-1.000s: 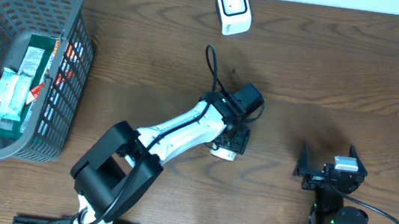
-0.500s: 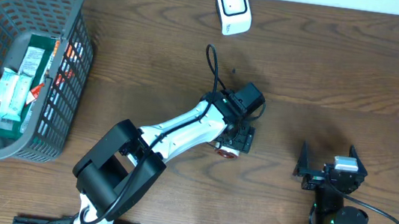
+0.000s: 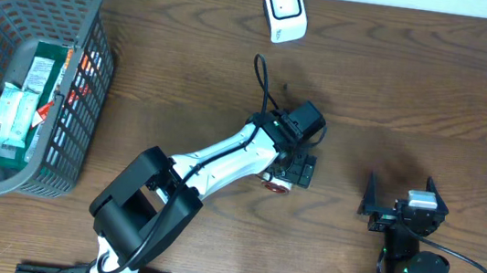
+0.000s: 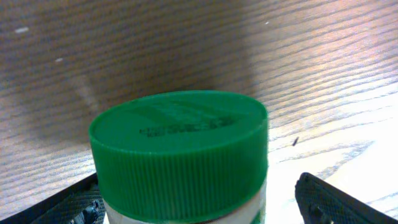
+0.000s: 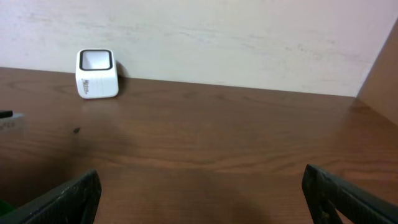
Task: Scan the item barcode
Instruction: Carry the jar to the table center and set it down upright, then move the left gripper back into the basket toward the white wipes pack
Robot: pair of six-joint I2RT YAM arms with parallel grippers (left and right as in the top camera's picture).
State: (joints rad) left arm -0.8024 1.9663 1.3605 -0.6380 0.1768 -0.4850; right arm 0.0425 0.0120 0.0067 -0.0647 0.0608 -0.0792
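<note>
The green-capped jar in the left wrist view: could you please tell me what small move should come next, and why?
Probably retract the left tool slightly: its fingers stand open beside the jar, which rests unheld on the table, far from the white scanner. Backing off would allow a fresh grip for carrying it there.

One green-capped jar (image 4: 180,155), one scanner (image 3: 284,11), one basket (image 3: 95,65), perhaps four packets (image 3: 16,111)

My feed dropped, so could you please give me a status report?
Left gripper open, fingers either side of green-lidded jar. Right gripper open, empty. Left gripper and its cable between jar and scanner.
</note>
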